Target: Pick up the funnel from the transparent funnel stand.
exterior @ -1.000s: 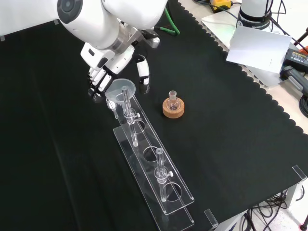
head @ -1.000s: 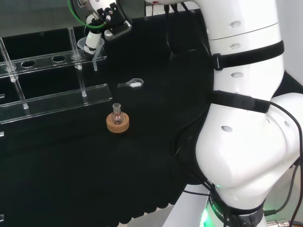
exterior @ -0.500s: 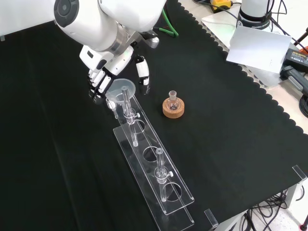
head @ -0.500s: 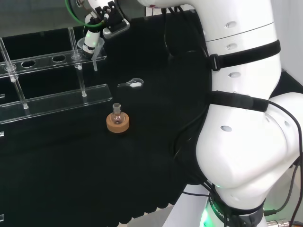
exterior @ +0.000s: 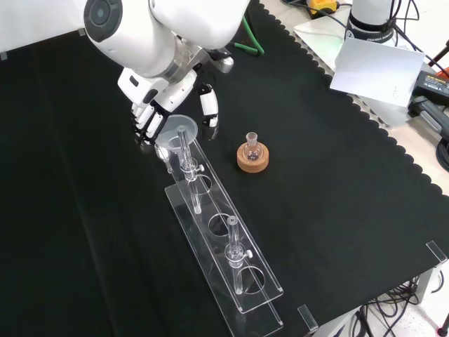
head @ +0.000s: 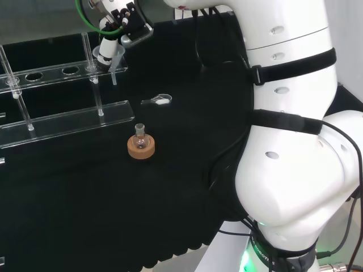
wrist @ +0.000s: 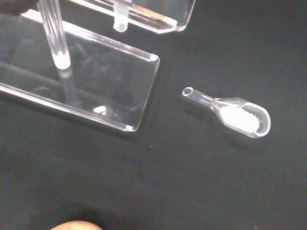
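the white arm [head: 289, 141] takes up the right side of the head view and reaches to the upper left of the frame. under it the desk [exterior: 337, 182] is covered in black cloth. a long clear stand [exterior: 224, 239] runs from the middle of the front view down toward the lower edge, with round holes along its top plate and thin upright posts. the hand [exterior: 158, 105] sits at the upper left of the front view, right at the stand's upper end. its fingers [exterior: 146, 123] lie on one side of the funnel [exterior: 177, 130] and its thumb [exterior: 209, 109] on the other, curved toward it; i cannot tell whether they touch it. the funnel sits in the end hole of the stand, at the upper left of the head view [head: 108, 55]. a small flask on a cork ring [exterior: 252, 156] stands right of the stand in the front view. a small clear scoop with white powder [wrist: 235, 115] lies on the cloth near the stand's end.
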### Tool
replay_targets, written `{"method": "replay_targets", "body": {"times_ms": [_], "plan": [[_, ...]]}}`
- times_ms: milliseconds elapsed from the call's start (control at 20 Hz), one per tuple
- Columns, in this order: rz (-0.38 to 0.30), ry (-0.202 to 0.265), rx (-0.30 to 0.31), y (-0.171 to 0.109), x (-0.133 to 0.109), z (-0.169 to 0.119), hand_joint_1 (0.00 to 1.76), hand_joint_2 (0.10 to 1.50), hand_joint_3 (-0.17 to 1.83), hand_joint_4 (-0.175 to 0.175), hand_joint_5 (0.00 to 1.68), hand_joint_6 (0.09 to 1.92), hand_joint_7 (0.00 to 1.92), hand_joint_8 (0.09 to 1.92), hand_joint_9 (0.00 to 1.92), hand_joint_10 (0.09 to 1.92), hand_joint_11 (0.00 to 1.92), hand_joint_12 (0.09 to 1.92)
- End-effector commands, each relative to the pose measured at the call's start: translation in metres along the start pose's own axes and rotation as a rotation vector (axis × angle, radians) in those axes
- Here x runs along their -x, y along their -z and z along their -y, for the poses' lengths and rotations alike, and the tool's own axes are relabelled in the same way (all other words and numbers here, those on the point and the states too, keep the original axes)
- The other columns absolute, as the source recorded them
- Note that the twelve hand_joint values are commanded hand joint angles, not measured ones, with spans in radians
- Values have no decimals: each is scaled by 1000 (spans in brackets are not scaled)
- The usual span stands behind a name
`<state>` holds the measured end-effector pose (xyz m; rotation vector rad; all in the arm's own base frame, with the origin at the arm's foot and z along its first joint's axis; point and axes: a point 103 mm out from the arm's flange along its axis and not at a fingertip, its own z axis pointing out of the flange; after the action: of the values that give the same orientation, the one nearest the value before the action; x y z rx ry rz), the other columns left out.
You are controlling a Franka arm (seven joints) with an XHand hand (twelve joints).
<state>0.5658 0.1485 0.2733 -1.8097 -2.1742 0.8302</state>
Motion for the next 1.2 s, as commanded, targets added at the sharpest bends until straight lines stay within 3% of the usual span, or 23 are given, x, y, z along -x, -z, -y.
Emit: {"method": "replay_targets", "body": {"times_ms": [50, 250, 400, 800, 1200], "plan": [[60, -48, 109, 4, -1, 2, 675, 677, 408, -19, 569, 119, 413, 698, 626, 648, 570, 1323], [65, -71, 206, 12, 0, 10, 779, 703, 522, -26, 735, 495, 629, 672, 859, 496, 699, 1242], [77, -84, 229, 26, 1, 21, 814, 710, 581, -24, 759, 663, 687, 671, 928, 460, 755, 1218], [121, -119, 160, 56, 6, 63, 825, 702, 617, -19, 750, 733, 704, 677, 949, 442, 773, 1205], [140, -178, 156, 66, 9, 116, 823, 695, 627, -16, 736, 746, 704, 679, 954, 440, 755, 1206]]}}
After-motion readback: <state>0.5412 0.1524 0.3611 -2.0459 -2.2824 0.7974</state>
